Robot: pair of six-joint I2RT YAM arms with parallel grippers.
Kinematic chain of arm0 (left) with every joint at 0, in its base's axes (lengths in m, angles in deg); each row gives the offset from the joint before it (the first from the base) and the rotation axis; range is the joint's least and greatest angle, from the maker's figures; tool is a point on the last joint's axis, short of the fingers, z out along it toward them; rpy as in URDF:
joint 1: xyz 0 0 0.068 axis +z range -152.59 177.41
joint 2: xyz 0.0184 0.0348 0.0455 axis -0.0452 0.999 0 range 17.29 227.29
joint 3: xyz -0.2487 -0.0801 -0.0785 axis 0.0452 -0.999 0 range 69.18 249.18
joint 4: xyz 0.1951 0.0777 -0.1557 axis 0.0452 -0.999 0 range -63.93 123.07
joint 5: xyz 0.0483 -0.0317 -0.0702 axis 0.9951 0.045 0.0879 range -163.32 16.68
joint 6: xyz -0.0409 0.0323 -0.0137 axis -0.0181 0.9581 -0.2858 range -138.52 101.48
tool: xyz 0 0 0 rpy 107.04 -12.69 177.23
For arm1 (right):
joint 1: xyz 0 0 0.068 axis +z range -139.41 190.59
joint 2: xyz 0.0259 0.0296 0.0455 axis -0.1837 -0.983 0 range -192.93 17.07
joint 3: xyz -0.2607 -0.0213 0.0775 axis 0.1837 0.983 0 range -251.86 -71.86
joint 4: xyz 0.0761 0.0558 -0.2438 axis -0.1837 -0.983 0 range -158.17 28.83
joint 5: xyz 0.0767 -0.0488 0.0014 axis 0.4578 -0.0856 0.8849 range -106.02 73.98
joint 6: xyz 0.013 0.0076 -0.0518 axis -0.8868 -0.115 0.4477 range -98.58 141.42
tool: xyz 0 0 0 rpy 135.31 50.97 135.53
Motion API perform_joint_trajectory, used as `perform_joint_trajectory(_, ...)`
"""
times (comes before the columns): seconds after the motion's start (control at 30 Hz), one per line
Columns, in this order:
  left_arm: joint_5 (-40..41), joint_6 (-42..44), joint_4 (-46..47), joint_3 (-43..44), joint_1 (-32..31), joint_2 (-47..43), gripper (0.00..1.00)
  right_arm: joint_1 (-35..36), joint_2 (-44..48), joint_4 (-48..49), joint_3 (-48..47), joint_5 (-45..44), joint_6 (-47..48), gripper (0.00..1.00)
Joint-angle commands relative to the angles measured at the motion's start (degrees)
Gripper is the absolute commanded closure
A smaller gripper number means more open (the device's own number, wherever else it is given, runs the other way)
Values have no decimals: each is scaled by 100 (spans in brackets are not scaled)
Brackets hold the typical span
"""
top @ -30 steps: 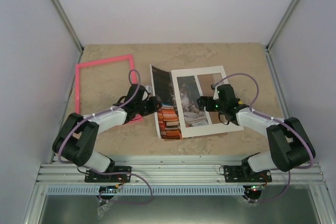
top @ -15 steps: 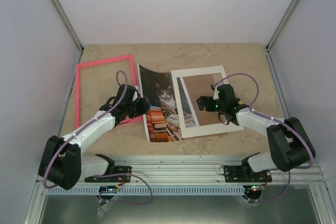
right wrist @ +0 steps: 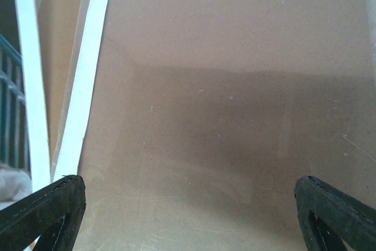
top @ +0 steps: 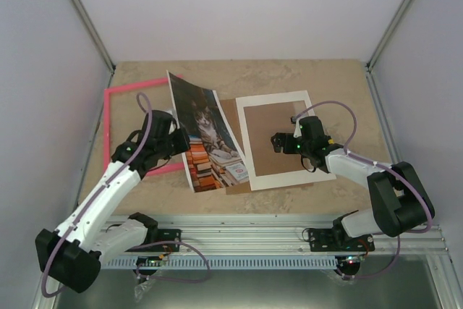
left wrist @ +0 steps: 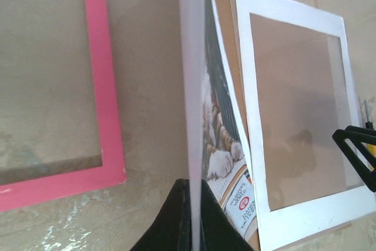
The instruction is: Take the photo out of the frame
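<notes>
the left arm runs from its base out to a low elbow at 7 o'clock, then the forearm slants toward 1 o'clock across the table. the left gripper [top: 176,137] is pinched tight on the left long edge of the photo [top: 207,134]. the right arm folds at an elbow near 4 o'clock and its forearm points toward 10 o'clock. the right gripper [top: 278,141] has its jaws spread wide with nothing between them, low over the board [top: 282,124]; whether it touches the board cannot be told.

the photo is out of the frame [top: 107,128], raised on its gripped edge and bowed, just left of table centre. its long axis runs from 11 o'clock to 5 o'clock, with the cat's head toward the far end and the books toward the near end. in the left wrist view it shows almost edge-on.

the frame lies flat at 9 o'clock, and the left forearm crosses its near left corner. the white mat [top: 275,99] lies on the board right of centre; the photo's right edge overlaps the board's left strip.
</notes>
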Motion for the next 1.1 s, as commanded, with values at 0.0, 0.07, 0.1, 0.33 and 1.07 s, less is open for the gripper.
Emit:
perform_joint_trajectory(0.0,405,181,-732,474,24,-236,100,-21,33,127,2,68,18,2)
perform_joint_trajectory(0.07,507,248,-907,690,24,-287,100,-22,48,121,2,60,16,2)
perform_joint_trajectory(0.1,573,280,-1005,806,24,-305,100,-14,62,119,10,56,22,2)
perform_joint_trajectory(0.33,914,488,-1522,1719,24,-248,100,-21,75,124,20,54,-8,2)
perform_joint_trajectory(1.07,-1290,-81,857,2535,-200,1303,100,-21,1894,132,726,-1392,-386,2)
